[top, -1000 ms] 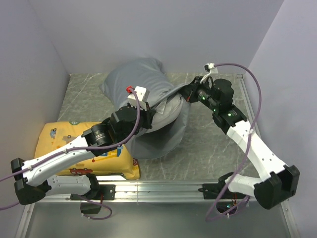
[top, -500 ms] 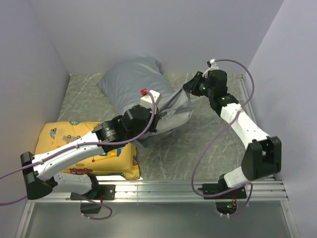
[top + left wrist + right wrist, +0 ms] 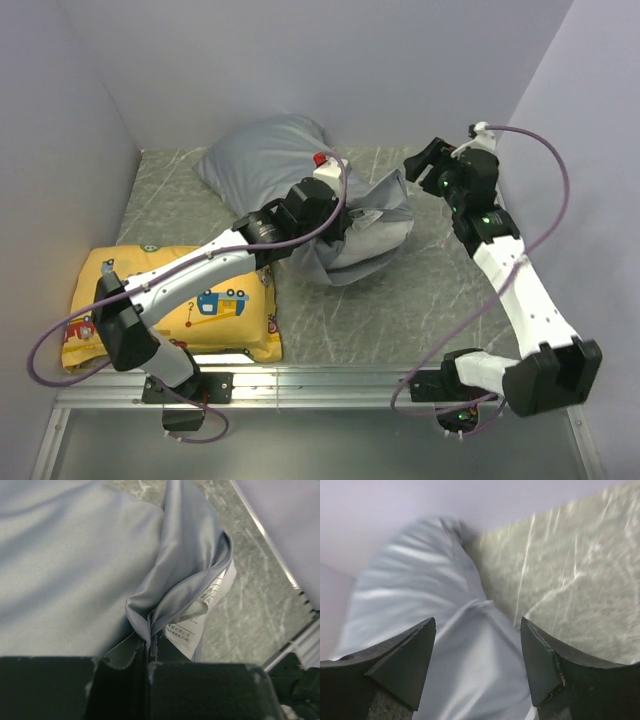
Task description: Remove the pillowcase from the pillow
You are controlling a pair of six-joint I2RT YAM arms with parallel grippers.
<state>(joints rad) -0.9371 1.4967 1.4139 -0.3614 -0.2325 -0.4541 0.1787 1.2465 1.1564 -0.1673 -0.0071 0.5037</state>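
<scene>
"What's changed in the last second?"

"The right pincer [image 3: 424, 166] has let go of the large plain grey cloth pillowcase [image 3: 265, 150] and drawn back toward the right wall. The left arm has stretched further across and dragged the loose end of the cloth rightward with it."

"And how does it all lie?"

"Everything sits on the grey-green marbled table [image 3: 420, 290]. The pillowcase is at the back middle, its plump end toward the back left corner and its slack end bunched in a heap to the right. The pillow is mostly covered inside it; its paler end shows in the open mouth at the slack end. A yellow rectangular cushion printed with cartoon vehicles [image 3: 215, 305] lies at the front left, with the left arm passing over it."

"The pincers?"

"The left pincer [image 3: 149, 647] is clamped on a twisted fold of the grey cloth, with the fabric pinched between fingers pressed close together. The right one stands wide apart with nothing between its fingers. It hangs clear of the slack end, near the back right of the table."

"Anything smaller?"

"A small white printed label [image 3: 202, 617] pokes out of that fold, just beside the left pincer's fingers."
</scene>
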